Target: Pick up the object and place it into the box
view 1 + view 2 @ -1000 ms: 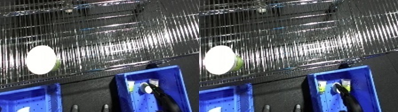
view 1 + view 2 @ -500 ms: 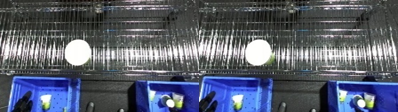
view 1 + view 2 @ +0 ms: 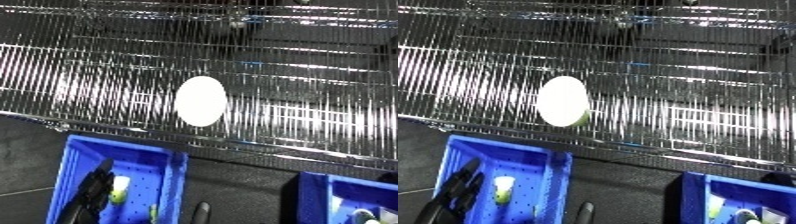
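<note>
spanning the upper view a wire rack shelf (image 3: 293,65), white oval object (image 3: 201,101) resting on it near its front edge, left blue bin (image 3: 80,165) below with left hand (image 3: 89,192) inside, finger state unclear, right blue bin (image 3: 753,192) at corner

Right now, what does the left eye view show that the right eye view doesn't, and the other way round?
Only the left eye view: nothing clearly extra. Only the right eye view: a green edge under the white oval object, and more of the right blue bin. Both: the wire shelf, the left blue bin holding the black left hand beside a small pale green item.
</note>
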Robot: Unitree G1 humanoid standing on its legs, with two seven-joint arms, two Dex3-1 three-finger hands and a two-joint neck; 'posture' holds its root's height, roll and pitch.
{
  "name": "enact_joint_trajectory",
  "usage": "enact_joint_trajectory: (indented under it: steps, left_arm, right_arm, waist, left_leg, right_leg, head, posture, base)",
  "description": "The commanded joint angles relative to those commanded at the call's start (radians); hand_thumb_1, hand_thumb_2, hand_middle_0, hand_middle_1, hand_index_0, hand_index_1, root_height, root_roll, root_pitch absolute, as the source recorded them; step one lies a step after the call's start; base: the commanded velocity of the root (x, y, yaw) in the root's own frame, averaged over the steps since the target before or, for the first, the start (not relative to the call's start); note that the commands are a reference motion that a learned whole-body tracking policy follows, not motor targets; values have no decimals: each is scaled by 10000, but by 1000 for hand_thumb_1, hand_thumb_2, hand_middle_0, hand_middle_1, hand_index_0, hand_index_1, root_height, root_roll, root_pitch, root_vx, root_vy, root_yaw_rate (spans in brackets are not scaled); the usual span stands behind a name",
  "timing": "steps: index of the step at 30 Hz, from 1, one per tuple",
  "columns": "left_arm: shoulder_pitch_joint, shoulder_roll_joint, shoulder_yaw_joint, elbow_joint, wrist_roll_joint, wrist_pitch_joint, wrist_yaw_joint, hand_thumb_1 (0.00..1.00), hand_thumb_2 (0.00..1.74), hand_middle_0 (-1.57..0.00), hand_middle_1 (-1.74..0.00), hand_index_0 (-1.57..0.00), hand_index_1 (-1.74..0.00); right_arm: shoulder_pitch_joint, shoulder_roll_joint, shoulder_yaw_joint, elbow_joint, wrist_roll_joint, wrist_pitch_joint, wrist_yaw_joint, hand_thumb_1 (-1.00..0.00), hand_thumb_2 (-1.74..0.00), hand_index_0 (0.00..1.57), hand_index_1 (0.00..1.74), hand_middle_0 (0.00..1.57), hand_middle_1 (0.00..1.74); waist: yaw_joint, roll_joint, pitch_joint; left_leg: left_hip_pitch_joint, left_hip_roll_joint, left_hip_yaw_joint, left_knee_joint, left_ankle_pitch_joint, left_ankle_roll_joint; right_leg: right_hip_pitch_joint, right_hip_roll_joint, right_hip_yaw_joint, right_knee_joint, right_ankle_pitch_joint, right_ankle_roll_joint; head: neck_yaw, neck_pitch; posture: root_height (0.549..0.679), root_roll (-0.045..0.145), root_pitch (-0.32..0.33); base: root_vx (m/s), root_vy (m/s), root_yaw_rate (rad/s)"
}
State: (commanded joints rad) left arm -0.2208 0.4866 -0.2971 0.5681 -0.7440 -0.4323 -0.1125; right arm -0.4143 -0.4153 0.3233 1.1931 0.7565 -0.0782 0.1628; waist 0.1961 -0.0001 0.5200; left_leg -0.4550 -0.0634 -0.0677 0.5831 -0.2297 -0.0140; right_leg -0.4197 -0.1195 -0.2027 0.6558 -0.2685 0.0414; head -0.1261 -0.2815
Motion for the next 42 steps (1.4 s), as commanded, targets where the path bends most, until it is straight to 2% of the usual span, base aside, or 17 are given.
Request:
enact_joint_trajectory:
  steps: [5,8,15,19,26,34,42]
  left_arm:
    - [187,451,175,-2055,-84,-366,344,0,0,0,0,0,0]
    - [193,560,382,-2914,-105,-508,490,0,0,0,0,0,0]
    - [-288,589,484,-3737,329,-250,647,0,0,0,0,0,0]
    - [-888,535,362,-3461,757,-224,1172,0,0,0,0,0,0]
    - [-2080,219,203,-2232,1444,-356,2318,0,0,0,0,0,0]
    - [-3197,-30,17,-724,2127,-482,2945,0,0,0,0,0,0]
    - [-4091,-102,-65,784,2478,-292,3220,0,0,0,0,0,0]
  right_arm:
    - [249,-121,-180,103,356,-118,72,0,0,0,0,0,0]
    - [308,-139,-267,197,536,-156,171,0,0,0,0,0,0]
    - [235,-47,-320,190,1003,-32,445,0,0,0,0,0,0]
    - [99,23,-283,148,1126,42,615,0,0,0,0,0,0]
    - [-88,150,0,135,693,130,890,0,0,0,0,0,0]
    - [-499,256,347,46,340,263,972,0,0,0,0,0,0]
    - [-738,322,608,-81,170,369,937,0,0,0,0,0,0]
  waist:
    - [205,61,0]
    - [300,28,0]
    - [315,-213,0]
    - [159,-369,0]
    - [-256,-736,0]
    - [-662,-1039,0]
    - [-1000,-1246,0]
  left_leg:
    - [-43,-83,-108,-30,-18,0]
    - [-56,-122,-163,-46,-21,-4]
    - [10,-116,-198,-89,-32,-11]
    - [25,-50,-134,-24,-65,10]
    - [44,163,59,226,-174,48]
    - [-126,430,278,552,-320,54]
    - [-334,603,420,770,-458,73]
  right_leg:
    - [11,-99,-145,-10,0,2]
    - [36,-137,-220,-22,3,-1]
    - [134,-108,-243,-89,58,30]
    - [102,-30,-125,-23,60,38]
    - [39,177,190,86,62,57]
    - [-199,373,422,252,84,81]
    - [-485,542,593,384,80,100]
  head:
    - [533,-33]
    - [656,-38]
    - [399,33]
    - [-236,92]
    - [-1527,198]
    - [-2519,721]
    - [-3130,1228]
  posture:
    - [649,43,59]
    - [650,43,60]
    - [651,40,56]
    - [650,36,52]
    - [647,28,42]
    - [644,17,44]
    - [640,9,56]
  base:
    - [-3,-19,126]
    - [-2,-33,98]
    - [11,-26,-6]
    - [13,12,-158]
    - [20,33,-224]
    - [8,23,-165]
    - [5,24,-117]
